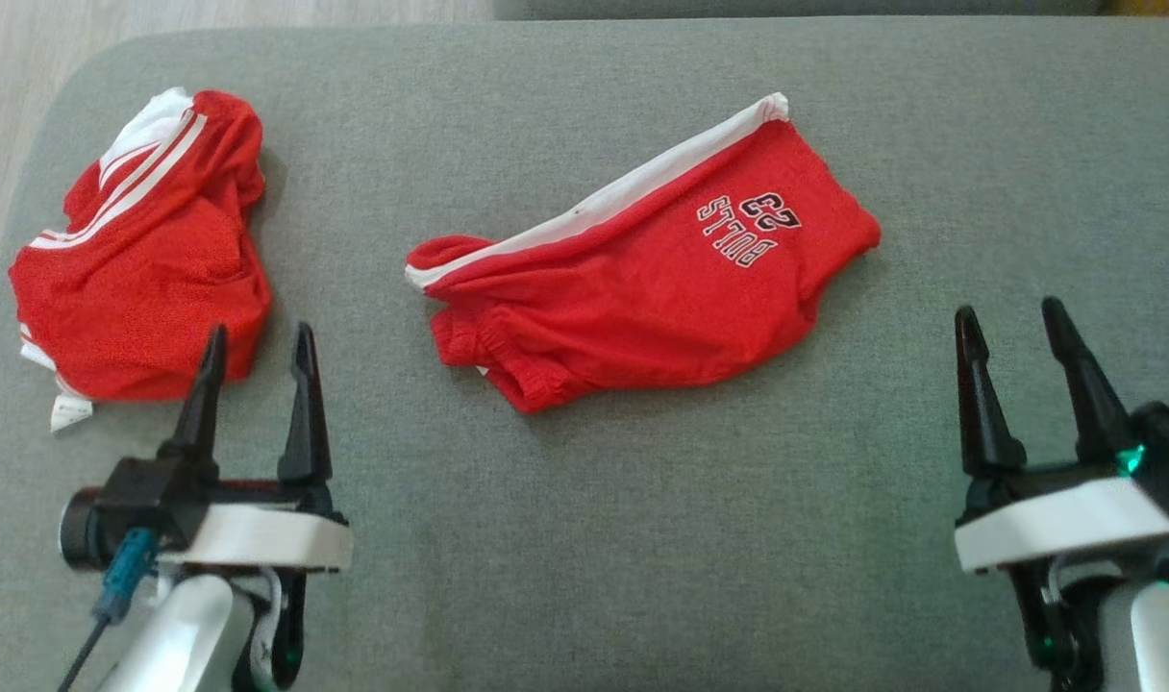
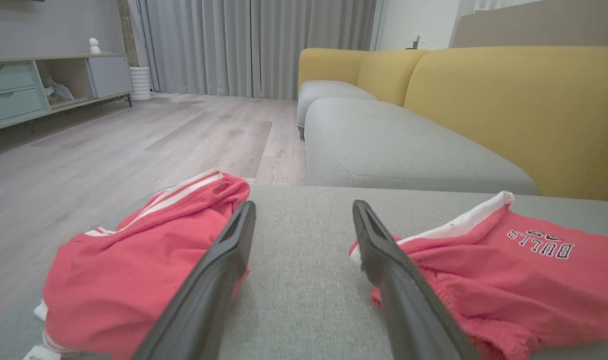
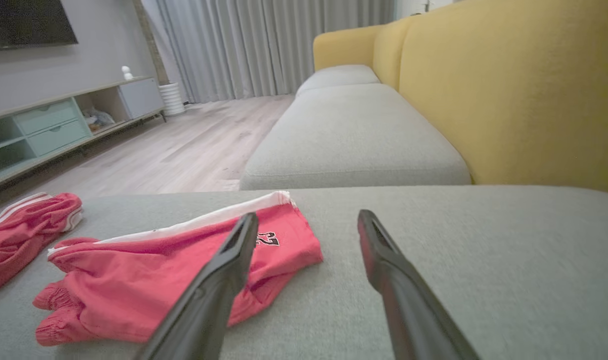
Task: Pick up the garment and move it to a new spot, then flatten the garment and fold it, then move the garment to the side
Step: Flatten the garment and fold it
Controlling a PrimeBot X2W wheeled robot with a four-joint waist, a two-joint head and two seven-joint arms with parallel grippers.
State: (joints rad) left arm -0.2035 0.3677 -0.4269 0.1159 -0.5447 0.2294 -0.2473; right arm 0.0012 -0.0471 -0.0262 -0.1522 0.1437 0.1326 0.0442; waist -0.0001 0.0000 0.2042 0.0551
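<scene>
The red shorts (image 1: 642, 279) lie at the middle of the grey cushion (image 1: 642, 538), long axis slanting near-left to far-right, while the left gripper (image 1: 261, 332) and right gripper (image 1: 1007, 308) hang over its near edge, fingers spread wide, empty.

Head view: high station, looking steeply down on the grey cushion (image 1: 584, 538), with the left end effector (image 1: 261, 329) at lower left and the right end effector (image 1: 1007, 306) at lower right. Left wrist view: low and close to the cushion top, facing nearly level along its own fingers toward the yellow sofa (image 2: 509, 100), wooden floor (image 2: 134, 135) and curtains (image 2: 254, 45); right wrist view: equally low, facing much the same way. Shared by all three: the lettered red shorts (image 1: 642, 288) and the striped red garment (image 1: 142, 288).
</scene>
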